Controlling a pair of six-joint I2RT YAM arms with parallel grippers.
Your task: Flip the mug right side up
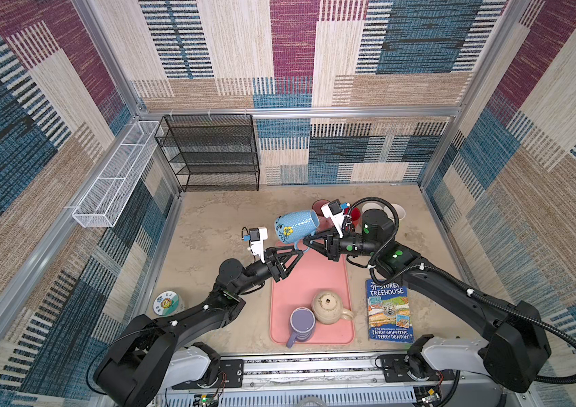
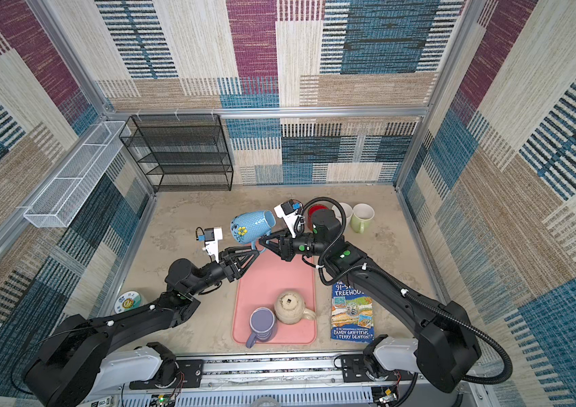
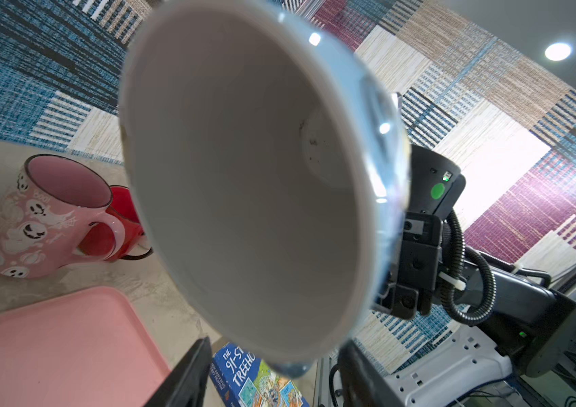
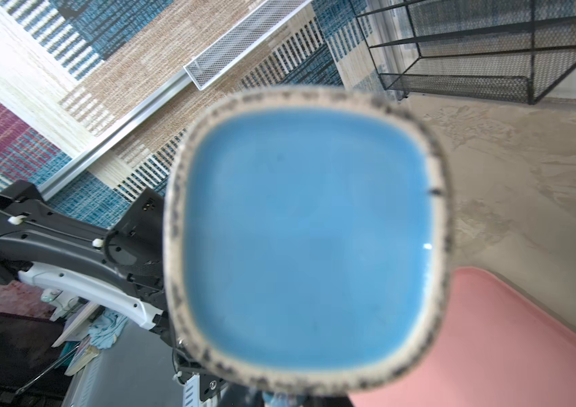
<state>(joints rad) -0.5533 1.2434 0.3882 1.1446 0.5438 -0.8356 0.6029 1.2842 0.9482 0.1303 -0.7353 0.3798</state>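
1. Two grippers meet at the blue flowered mug (image 1: pixel 293 225), which hangs in the air on its side above the far end of the pink tray (image 1: pixel 314 282), clear of tray and table.
2. Its white mouth faces the left arm. Its blue base faces the right arm and fills the right wrist view.
3. Right gripper (image 1: pixel 307 243): jaws closed tight on the mug's handle (image 3: pixel 290 368), beneath the body.
4. Left gripper (image 1: pixel 298 252): jaws partly spread, fingers (image 3: pixel 191 373) standing either side of the handle with a gap on each side, gripping nothing.
5. On the tray's near end, a purple mug (image 1: pixel 302 322) stands upright just beside an upturned beige mug (image 1: pixel 328 306).
6. A book (image 1: pixel 388 310) lies flat on the table, right of the tray.
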